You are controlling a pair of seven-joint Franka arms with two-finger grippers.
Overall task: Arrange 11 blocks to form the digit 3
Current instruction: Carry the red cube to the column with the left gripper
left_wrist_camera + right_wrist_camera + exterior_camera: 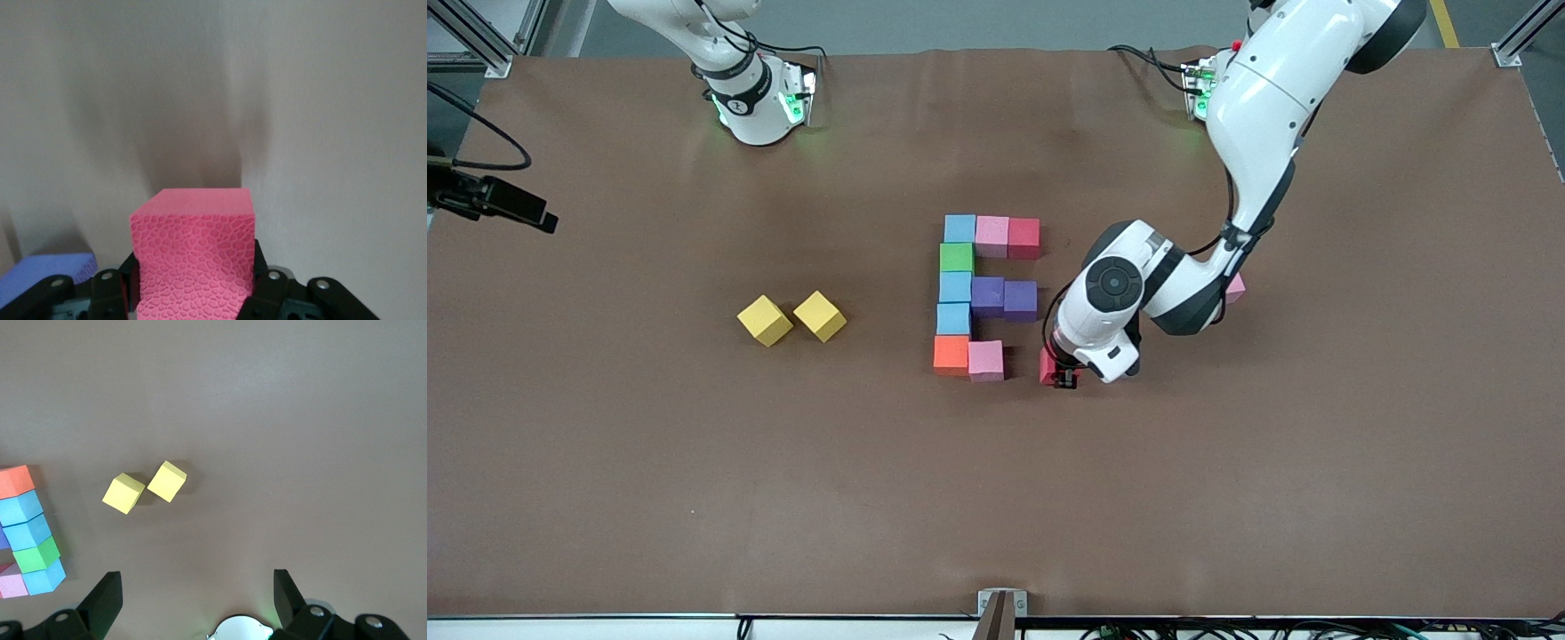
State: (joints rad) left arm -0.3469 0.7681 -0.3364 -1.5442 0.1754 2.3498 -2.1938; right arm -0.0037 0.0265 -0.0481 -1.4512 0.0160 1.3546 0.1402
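The blocks form a partial figure mid-table. A column runs light blue [959,228], green [957,258], two more light blue, then orange [951,354]. Pink [991,235] and red [1024,237] extend the farthest row, two purple [1004,299] the middle row, and one pink [986,360] the nearest row. My left gripper [1060,373] is shut on a red block [1048,364] [193,247], low at the table, a small gap from that nearest pink cube. My right gripper [197,593] hangs open and empty high over the table at the right arm's end.
Two yellow cubes [765,320] [819,316] lie side by side toward the right arm's end; the right wrist view shows them too [123,493]. A lone pink cube [1234,289] peeks out from under the left arm's elbow. A purple cube [43,277] shows in the left wrist view.
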